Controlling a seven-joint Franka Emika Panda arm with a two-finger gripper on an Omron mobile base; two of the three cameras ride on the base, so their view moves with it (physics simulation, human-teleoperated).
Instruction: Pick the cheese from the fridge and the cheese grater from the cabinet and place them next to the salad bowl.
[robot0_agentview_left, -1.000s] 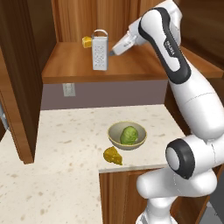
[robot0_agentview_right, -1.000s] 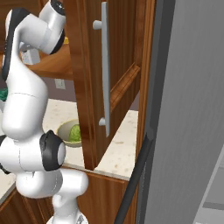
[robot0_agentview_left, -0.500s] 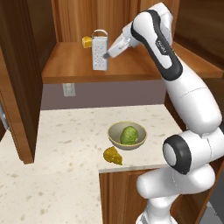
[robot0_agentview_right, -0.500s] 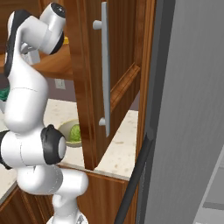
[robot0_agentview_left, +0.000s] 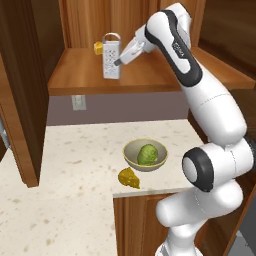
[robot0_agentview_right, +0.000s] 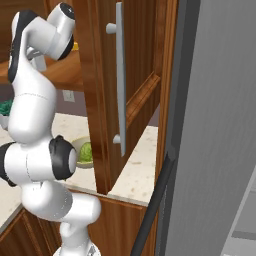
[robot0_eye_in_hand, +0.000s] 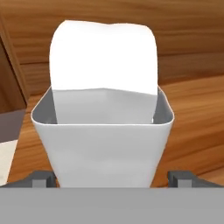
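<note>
My gripper (robot0_agentview_left: 118, 62) reaches the cheese grater (robot0_agentview_left: 111, 55) on the cabinet (robot0_agentview_left: 120, 75) shelf, its 2 fingers spread wide, grasping nothing. Beside the grater, any sideways nudge could topple it. The cheese (robot0_agentview_left: 129, 178) already lies beside the salad bowl (robot0_agentview_left: 145, 155).

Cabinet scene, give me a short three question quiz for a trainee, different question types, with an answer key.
1. True or false: the cheese already lies on the counter beside the salad bowl.
2. Multiple choice: the cheese grater stands A) on the counter, B) upright on the cabinet shelf, C) inside the bowl.
3. Fill in: the gripper is at the grater's side with its jaws ____.

Key: 1 true; 2 B; 3 open. In the hand view the grater sits between the fingertips, with no grip closed on it yet.
</note>
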